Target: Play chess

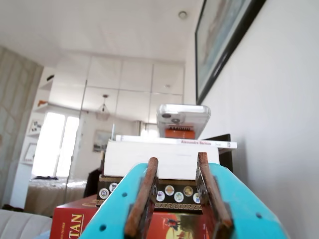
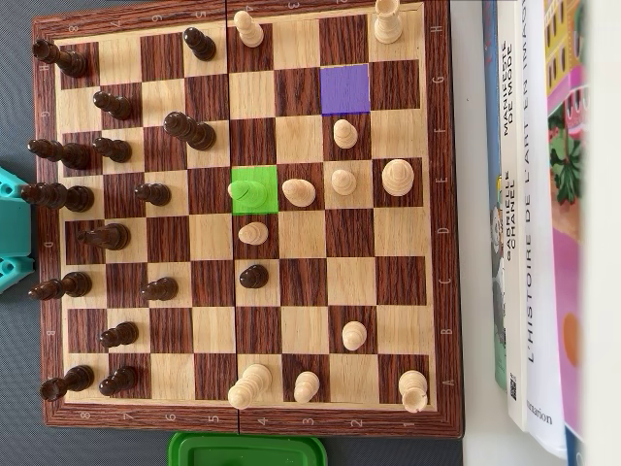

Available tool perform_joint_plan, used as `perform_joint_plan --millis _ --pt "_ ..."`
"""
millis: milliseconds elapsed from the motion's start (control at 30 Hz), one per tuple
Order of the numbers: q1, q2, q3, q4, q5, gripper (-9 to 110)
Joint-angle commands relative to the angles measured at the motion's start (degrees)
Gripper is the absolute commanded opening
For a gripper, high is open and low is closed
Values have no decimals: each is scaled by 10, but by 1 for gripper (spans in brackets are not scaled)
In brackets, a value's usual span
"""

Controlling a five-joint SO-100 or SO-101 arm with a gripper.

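In the overhead view a wooden chessboard [image 2: 441, 233] lies with the dark pieces [image 2: 126, 194] on its left half and the light pieces [image 2: 342, 181] mostly on its right. One square is marked green [image 2: 254, 189] and holds a piece tinted green. Another square is marked purple [image 2: 345, 89] and is bare. Teal parts of the arm [image 2: 10, 228] show at the board's left edge. In the wrist view my gripper [image 1: 177, 158] is open and empty. Its teal jaws with brown pads point up at a slant towards a stack of boxes. The board is out of that view.
Books [image 2: 534, 223] lie along the board's right side and a green container [image 2: 247, 449] at its bottom edge. The wrist view shows a red game box [image 1: 75, 219], a white book [image 1: 164, 157], a white device [image 1: 182, 119] on top and a wall [image 1: 279, 124] on the right.
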Motion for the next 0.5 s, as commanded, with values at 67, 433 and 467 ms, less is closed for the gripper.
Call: perform_joint_plan --millis 67,433,467 --pt "-3 5 11 -69 18 13" --pt "3 5 11 -247 15 13" --pt "3 5 11 -261 15 13"
